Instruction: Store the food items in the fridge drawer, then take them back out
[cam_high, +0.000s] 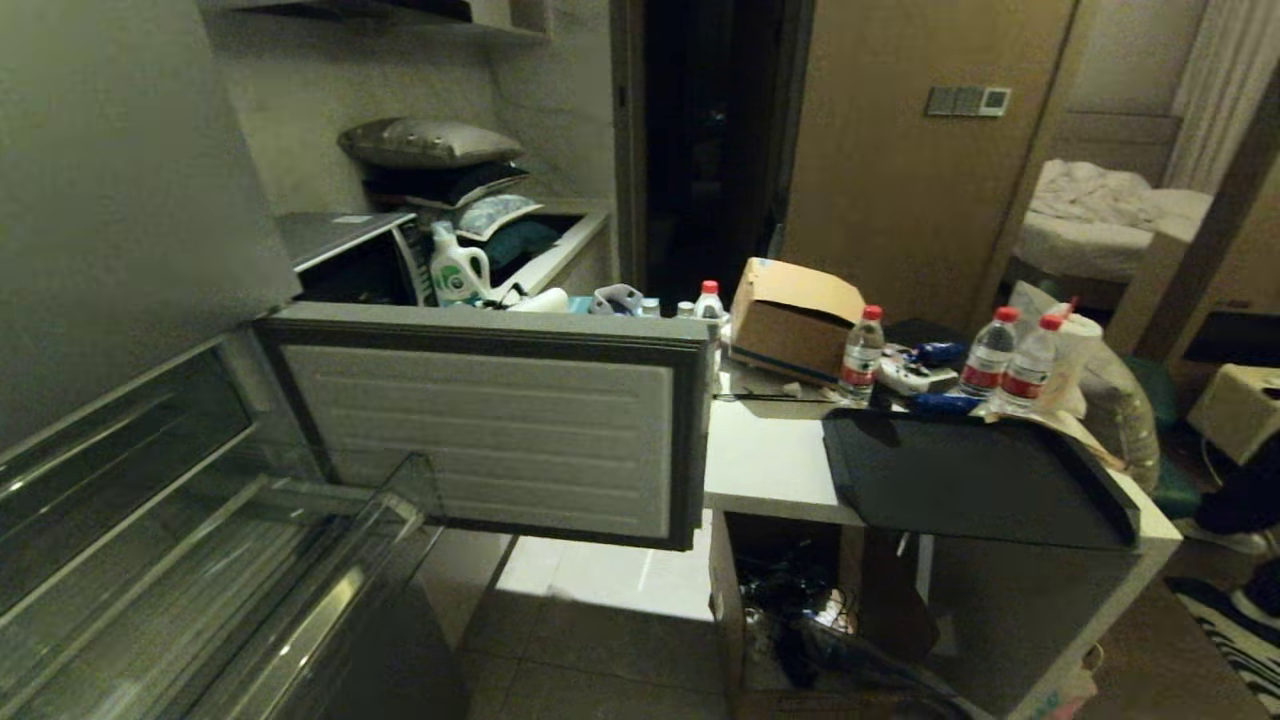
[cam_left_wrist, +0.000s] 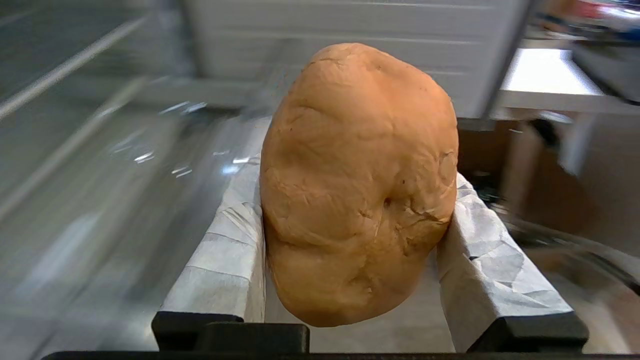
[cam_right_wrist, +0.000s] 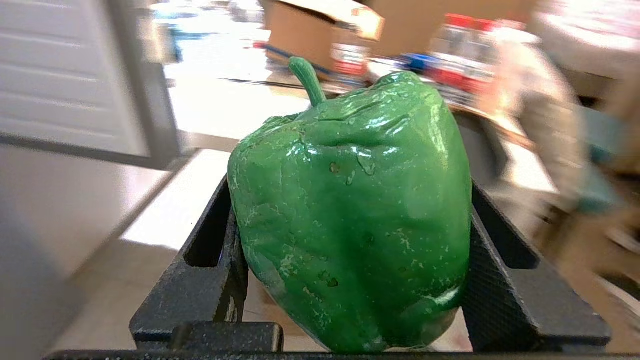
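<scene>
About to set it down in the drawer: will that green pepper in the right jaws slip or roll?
The green pepper looks glossy, so probably slippery against the right gripper. Its rounded, lobed body may rock or roll when released. It shows no dent under the grip, so likely fairly firm.

A lived-in home is showing here, a small flat or serviced apartment by the look of it. A grey fridge (cam_high: 120, 230) is standing open at the left, its door panel (cam_high: 490, 430) swinging out and a clear fridge drawer (cam_high: 330, 560) projecting below. Just right of the fridge, a white counter (cam_high: 770, 460) is carrying a black tray (cam_high: 960, 480), water bottles (cam_high: 1000, 360) and a cardboard box (cam_high: 795, 318). Behind the fridge door, a detergent jug (cam_high: 457, 268) is sitting beneath stacked pillows (cam_high: 430, 145). Far right of the fridge, past a wooden wall with a switch panel (cam_high: 967, 100), a bed with rumpled sheets (cam_high: 1100, 215) is showing. Tiled floor (cam_high: 600, 640) is lying below the fridge door.
</scene>
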